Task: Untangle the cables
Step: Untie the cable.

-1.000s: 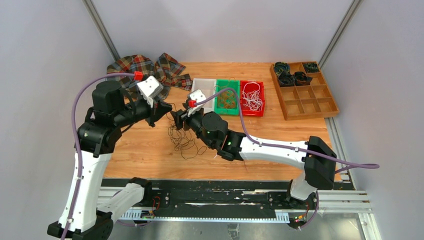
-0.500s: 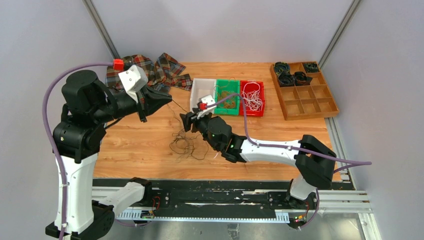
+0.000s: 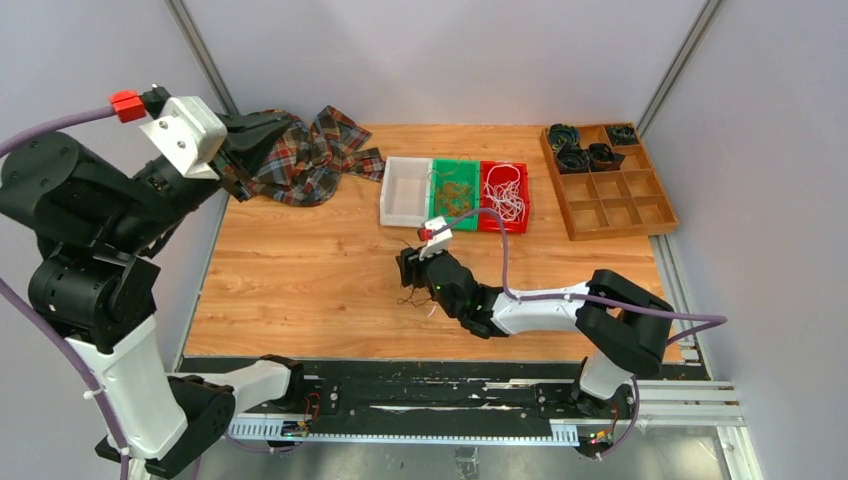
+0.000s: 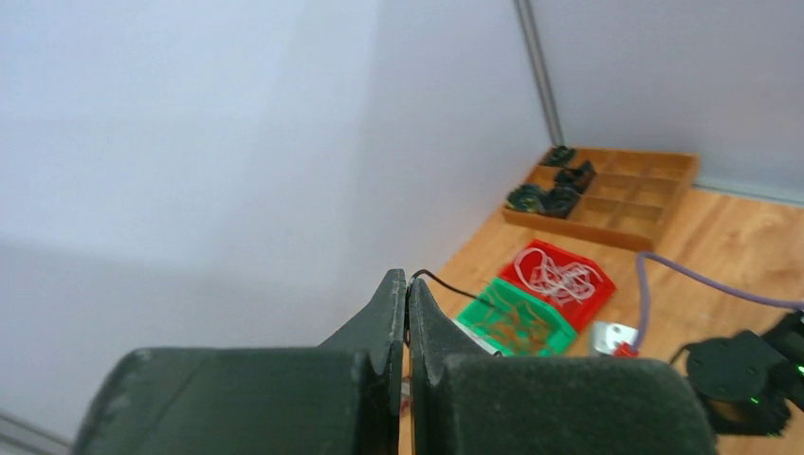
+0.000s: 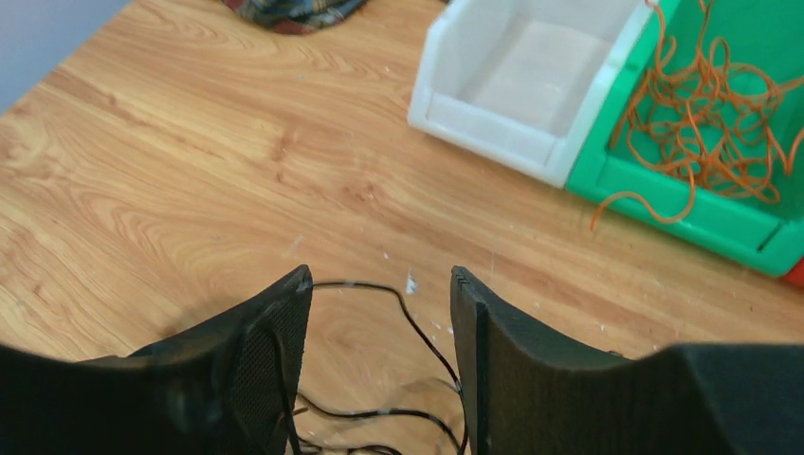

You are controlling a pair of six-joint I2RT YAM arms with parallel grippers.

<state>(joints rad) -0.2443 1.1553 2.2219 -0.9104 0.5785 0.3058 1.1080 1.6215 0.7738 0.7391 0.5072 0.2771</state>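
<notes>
The left pincer (image 3: 288, 123) is hanging high over the table's (image 3: 300, 270) ten o'clock corner, fingers pressed together on a thin black wire (image 4: 455, 287). The right pincer (image 3: 405, 268) is sitting low near the middle, jaws apart, straddling a small black tangle (image 3: 412, 296) lying on the wood toward six o'clock. At twelve o'clock, orange wires (image 3: 455, 192) are lying in a green bin (image 3: 436, 214) and white wires (image 3: 506, 196) in a red bin (image 3: 487, 222), beside a white bin (image 3: 392, 218). A plaid cloth (image 3: 310, 150) is lying at eleven.
</notes>
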